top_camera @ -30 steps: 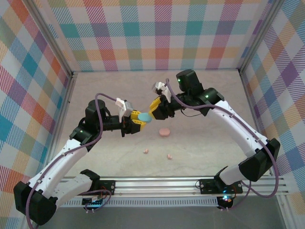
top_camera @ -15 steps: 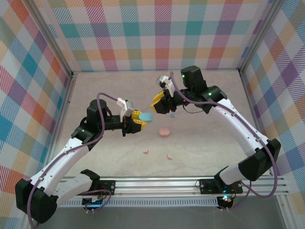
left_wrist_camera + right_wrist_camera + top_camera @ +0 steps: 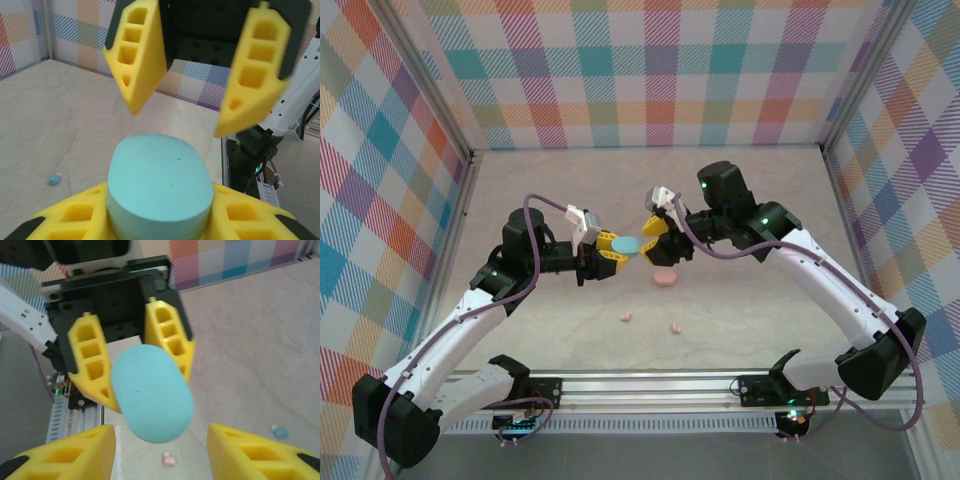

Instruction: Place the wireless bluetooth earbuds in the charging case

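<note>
L gripper point(image 3: 613, 249) pinches blue case point(image 3: 628, 245) — R gripper point(image 3: 651, 242) spread, clear.

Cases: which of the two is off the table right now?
The blue case, held in the jaws of the left gripper; the pink case lies on the table.

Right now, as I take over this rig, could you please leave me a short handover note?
Left gripper: shut on the blue case, held in the air.
Right gripper: open, pointed at that case, not touching it.
Pink case sits on the table; two pink earbuds and one blue earbud lie loose on it.
Done: blue case lifted.
Left: no earbud seen is in a case; all inserting remains.
</note>
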Available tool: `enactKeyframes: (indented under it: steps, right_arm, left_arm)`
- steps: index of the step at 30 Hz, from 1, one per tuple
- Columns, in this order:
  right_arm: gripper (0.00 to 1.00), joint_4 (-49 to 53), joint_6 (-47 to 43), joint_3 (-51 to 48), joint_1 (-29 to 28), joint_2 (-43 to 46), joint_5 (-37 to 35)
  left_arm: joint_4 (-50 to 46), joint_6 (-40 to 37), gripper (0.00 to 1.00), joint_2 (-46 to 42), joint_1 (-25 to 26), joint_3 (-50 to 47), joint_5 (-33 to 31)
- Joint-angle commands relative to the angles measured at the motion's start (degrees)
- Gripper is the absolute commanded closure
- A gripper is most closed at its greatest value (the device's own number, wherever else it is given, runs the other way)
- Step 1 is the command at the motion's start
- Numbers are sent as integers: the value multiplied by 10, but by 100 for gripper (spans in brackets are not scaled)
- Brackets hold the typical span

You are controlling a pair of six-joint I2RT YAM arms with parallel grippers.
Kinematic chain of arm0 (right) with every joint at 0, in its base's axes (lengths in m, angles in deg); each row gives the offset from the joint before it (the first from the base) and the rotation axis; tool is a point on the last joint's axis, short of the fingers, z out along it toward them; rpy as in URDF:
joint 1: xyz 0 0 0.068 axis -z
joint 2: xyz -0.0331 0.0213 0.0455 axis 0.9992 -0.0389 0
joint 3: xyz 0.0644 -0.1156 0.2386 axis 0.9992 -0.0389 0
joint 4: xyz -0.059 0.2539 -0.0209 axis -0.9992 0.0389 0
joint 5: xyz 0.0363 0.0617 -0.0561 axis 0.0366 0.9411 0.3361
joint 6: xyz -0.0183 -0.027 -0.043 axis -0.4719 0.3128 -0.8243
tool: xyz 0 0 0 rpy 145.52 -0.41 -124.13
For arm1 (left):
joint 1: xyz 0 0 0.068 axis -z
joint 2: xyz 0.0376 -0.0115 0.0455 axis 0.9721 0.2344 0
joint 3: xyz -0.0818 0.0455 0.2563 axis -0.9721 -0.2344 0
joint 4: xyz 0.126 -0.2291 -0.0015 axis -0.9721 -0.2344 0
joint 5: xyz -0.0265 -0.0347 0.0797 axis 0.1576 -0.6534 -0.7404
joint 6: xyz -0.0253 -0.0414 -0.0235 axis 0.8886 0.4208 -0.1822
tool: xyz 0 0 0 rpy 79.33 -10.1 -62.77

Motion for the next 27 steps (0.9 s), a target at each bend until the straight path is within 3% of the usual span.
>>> enactKeyframes:
  steps: [1,14,27]
  right_arm:
    - [47,18,-59,3,-17,3,-17]
    - [48,34,-50,51,-34,-48,-129]
    - [49,41,-19,106,-33,-76,-198]
  left_arm:
    - [15,-3,85,5,4,11,7]
    - [17,-1,85,14,4,19,23]
    - [16,3,85,3,4,8,31]
